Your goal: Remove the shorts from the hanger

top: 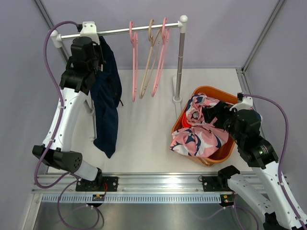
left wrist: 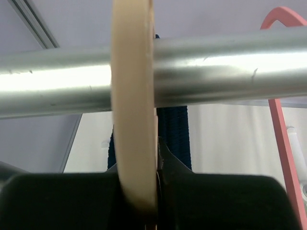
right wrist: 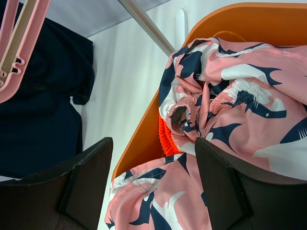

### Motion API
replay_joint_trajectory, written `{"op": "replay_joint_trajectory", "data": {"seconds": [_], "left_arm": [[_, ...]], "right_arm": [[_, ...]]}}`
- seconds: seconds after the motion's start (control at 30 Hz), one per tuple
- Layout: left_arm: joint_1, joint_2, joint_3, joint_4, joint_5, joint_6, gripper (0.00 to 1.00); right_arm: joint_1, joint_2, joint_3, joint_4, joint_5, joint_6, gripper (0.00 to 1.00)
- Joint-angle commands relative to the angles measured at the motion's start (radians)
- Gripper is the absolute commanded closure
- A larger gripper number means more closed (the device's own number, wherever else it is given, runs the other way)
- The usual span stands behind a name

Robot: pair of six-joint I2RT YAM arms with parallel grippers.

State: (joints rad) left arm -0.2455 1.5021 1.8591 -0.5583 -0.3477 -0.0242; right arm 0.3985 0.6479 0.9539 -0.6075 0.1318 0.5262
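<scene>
The left gripper (left wrist: 144,191) clamps the beige plastic hanger hook (left wrist: 133,96) on the silver metal rail (left wrist: 230,67), dark navy fabric shorts (top: 108,105) hanging below, the right gripper (right wrist: 153,148) spread wide; a crooked lift could snag the hook.

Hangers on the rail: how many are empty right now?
3, bunched together on the rail: first pink hanger, beige hanger, second pink hanger. A fourth hanger, far left, carries the navy shorts; the left fingers pinch it.
</scene>
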Motion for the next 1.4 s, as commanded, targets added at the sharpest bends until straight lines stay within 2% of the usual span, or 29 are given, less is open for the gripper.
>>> {"op": "replay_joint_trajectory", "data": {"seconds": [0.0,0.27,0.6,0.8,0.9,1.07,1.37], "left_arm": [[-0.001,0.003,0.064,-0.025,0.024,-0.022,1.0],[-0.032,-0.066,0.167,-0.038,0.07,-0.014,1.0],[-0.077,-0.132,0.118,-0.098,0.061,-0.019,1.0],[-0.145,-0.273,-0.125,-0.04,0.131,-0.079,1.0],[-0.199,-0.31,-0.216,-0.064,0.125,-0.085,1.0],[-0.308,-0.365,-0.327,-0.147,0.004,-0.029,1.0],[-0.465,-0.462,-0.543,-0.216,0.206,-0.085,1.0]], "right_arm": [[0.005,-0.004,-0.007,0.035,-0.006,-0.014,0.22],[0.003,0.004,-0.006,0.045,-0.018,-0.02,0.22],[0.005,-0.001,-0.01,0.052,-0.023,-0.02,0.22],[0.005,0.004,-0.015,0.063,-0.04,-0.012,0.22],[0.005,0.01,-0.018,0.066,-0.049,-0.009,0.22],[0.003,0.022,-0.015,0.061,-0.077,-0.02,0.21],[0.005,0.036,0.0,0.061,-0.126,-0.048,0.2]]}}
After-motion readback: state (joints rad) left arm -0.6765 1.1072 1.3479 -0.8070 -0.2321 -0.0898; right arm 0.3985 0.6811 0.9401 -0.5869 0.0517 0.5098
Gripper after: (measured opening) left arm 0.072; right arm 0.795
